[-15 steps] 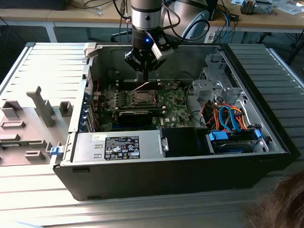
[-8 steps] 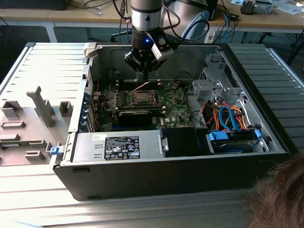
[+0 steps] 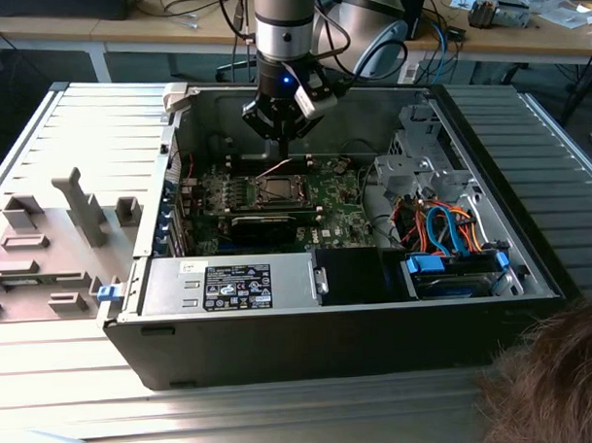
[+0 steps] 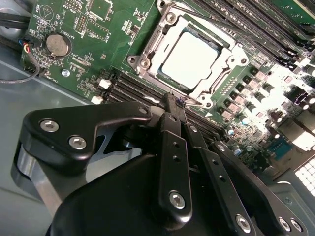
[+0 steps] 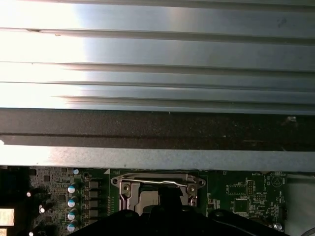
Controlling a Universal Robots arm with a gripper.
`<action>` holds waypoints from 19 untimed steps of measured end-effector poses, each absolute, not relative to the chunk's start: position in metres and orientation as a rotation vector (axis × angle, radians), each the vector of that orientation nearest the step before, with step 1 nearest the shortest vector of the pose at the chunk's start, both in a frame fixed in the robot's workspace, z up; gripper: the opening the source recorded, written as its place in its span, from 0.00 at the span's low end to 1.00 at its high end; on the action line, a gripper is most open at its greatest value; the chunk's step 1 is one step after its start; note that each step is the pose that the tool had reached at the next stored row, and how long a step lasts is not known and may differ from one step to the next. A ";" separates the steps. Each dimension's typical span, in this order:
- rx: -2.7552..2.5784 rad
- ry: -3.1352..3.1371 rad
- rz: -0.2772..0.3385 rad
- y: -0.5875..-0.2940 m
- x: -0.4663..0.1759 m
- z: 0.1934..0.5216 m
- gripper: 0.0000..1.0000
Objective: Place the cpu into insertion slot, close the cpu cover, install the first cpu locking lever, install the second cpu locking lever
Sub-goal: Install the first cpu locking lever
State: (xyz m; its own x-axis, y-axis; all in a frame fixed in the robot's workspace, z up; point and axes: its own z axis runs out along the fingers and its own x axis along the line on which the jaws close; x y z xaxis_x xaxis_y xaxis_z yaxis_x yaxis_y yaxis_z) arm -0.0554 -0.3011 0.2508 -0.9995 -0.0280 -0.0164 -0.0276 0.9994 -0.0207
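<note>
In the open computer case (image 3: 531, 272), my gripper (image 3: 282, 144) hangs just above the far edge of the cpu socket (image 3: 275, 190). In the second wrist view the cpu (image 4: 189, 59), a dull silvery square, lies in the socket with the cpu cover (image 4: 150, 51) down around it. My gripper (image 4: 173, 101) is shut, its black fingers (image 4: 170, 137) pressed together with the tips at the socket's rim. A thin locking lever (image 3: 271, 169) stands slanted up off the socket below the fingertips. The first wrist view shows a bent lever wire (image 5: 157, 181) across the socket's edge.
The green motherboard (image 4: 78, 39) carries a coin battery (image 4: 58, 44) and memory slots (image 4: 133, 88) beside the socket. A grey power supply (image 3: 230, 282), coloured cables (image 3: 442, 226) and a drive cage (image 3: 420, 149) fill the case. Grey fixtures (image 3: 77, 205) stand at the exterior view's left. A person's hair (image 3: 559, 378) shows at lower right.
</note>
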 end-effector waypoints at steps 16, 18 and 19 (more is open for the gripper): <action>-0.043 3.124 -0.032 -0.301 -0.055 0.244 0.11; -0.044 3.124 -0.032 -0.301 -0.055 0.244 0.11; -0.043 3.124 -0.032 -0.301 -0.055 0.244 0.11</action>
State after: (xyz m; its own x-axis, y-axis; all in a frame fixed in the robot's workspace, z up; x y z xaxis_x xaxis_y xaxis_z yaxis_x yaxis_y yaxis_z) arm -0.0554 -0.3011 0.2439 -0.9995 -0.0280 -0.0165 -0.0276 0.9994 -0.0207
